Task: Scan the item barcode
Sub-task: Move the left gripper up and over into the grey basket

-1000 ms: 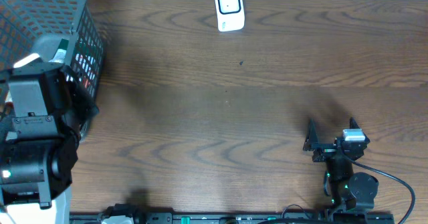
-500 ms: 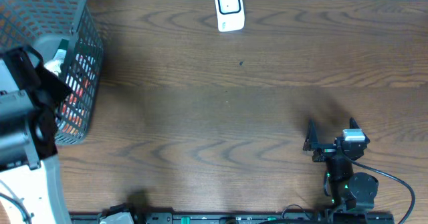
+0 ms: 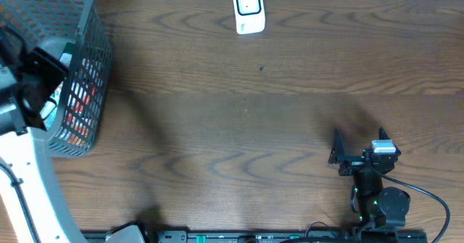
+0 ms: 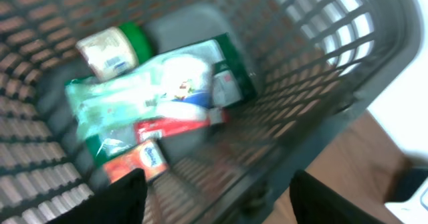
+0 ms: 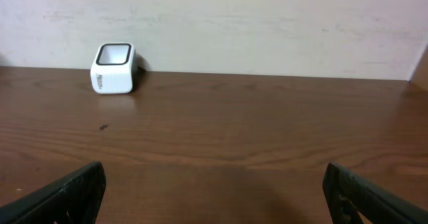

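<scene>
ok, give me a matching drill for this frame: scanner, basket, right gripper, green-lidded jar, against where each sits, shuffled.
Things:
1 white scanner
2 grey basket
3 right gripper
4 green-lidded jar

Places:
A lying inside the basket
B left end of the table
C far edge, by the wall
D near edge, right side, jaws open

Pairs: 1-C, 2-B, 3-D, 4-A

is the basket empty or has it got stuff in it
Not empty: the basket holds several packets and a green-lidded jar on its bottom.
</scene>
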Robot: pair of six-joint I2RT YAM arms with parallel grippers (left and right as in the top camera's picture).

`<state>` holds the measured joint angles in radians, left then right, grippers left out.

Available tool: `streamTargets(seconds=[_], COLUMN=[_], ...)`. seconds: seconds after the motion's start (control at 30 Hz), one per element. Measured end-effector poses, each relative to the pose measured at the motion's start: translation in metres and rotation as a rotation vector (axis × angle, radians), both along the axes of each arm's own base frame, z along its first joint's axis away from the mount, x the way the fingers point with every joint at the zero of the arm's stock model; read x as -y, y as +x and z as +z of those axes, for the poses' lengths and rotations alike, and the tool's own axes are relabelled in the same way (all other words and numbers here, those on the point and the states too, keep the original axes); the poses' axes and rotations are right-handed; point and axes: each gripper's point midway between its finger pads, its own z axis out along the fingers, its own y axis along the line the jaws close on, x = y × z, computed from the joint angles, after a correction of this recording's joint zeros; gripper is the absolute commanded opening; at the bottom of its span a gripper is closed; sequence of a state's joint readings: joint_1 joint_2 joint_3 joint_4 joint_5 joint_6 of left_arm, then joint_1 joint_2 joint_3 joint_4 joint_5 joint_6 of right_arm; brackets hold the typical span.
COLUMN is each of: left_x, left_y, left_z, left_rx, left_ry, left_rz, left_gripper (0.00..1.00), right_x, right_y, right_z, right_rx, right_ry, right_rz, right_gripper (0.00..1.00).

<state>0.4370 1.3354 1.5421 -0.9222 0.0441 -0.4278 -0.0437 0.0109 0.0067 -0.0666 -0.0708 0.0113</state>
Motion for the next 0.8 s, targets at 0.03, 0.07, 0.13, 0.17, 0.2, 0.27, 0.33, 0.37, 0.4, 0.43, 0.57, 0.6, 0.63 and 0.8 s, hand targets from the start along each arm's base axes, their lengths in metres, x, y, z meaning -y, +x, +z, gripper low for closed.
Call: streamTargets(seconds=[0.03,0.07,0.13,0.17,0.2,0.27,0.33,0.37,0.4,0.43,0.57,0.6,0.63,0.8], left_x=[-0.004,-0.010,-0.020,-0.027,-0.033,-0.043,-0.047,-0.049,-0.051,-0.055,-0.063,-0.065,-0.066,-0.077], left_y=[0.001,0.000,-0.002,-0.005,-0.008,-0.011,-0.006,-0.002,0.001,0.007,0.018,0.020,0.021,0.023], left_z=[0.002,0.003,0.005,0.005,0.004,0.000,-0.005,-0.007,-0.009,-0.014,-0.015,-0.013,-0.010,-0.003], left_rx=[0.026,0.040,0.064,0.074,0.076,0.074,0.071,0.073,0.070,0.069,0.085,0.094,0.104,0.114], left_ry=[-0.023,-0.040,-0.059,-0.069,-0.077,-0.091,-0.102,-0.104,-0.106,-0.106,-0.080,-0.073,-0.062,0.015], left_rz=[0.001,0.010,0.028,0.043,0.061,0.085,0.087,0.084,0.084,0.084,0.069,0.068,0.064,0.074], left_gripper=[0.77,0.78,0.84,0.84,0.89,0.93,0.93,0.93,0.93,0.93,0.93,0.93,0.93,0.93], right_x=[0.000,0.000,0.000,0.000,0.000,0.000,0.000,0.000,0.000,0.000,0.000,0.000,0.000,0.000], right_y=[0.000,0.000,0.000,0.000,0.000,0.000,0.000,0.000,0.000,0.000,0.000,0.000,0.000,0.000], right_z=[0.000,0.000,0.000,0.000,0.000,0.000,0.000,0.000,0.000,0.000,0.000,0.000,0.000,0.000], right_rx=[0.000,0.000,0.000,0.000,0.000,0.000,0.000,0.000,0.000,0.000,0.000,0.000,0.000,0.000], right_ry=[0.000,0.000,0.000,0.000,0.000,0.000,0.000,0.000,0.000,0.000,0.000,0.000,0.000,0.000], right_rz=[0.000,0.000,0.000,0.000,0.000,0.000,0.000,0.000,0.000,0.000,0.000,0.000,0.000,0.000], right_gripper=[0.99,0.99,0.99,0.99,0.99,0.99,0.99,0.99,0.99,0.99,0.99,0.99,0.99,0.99])
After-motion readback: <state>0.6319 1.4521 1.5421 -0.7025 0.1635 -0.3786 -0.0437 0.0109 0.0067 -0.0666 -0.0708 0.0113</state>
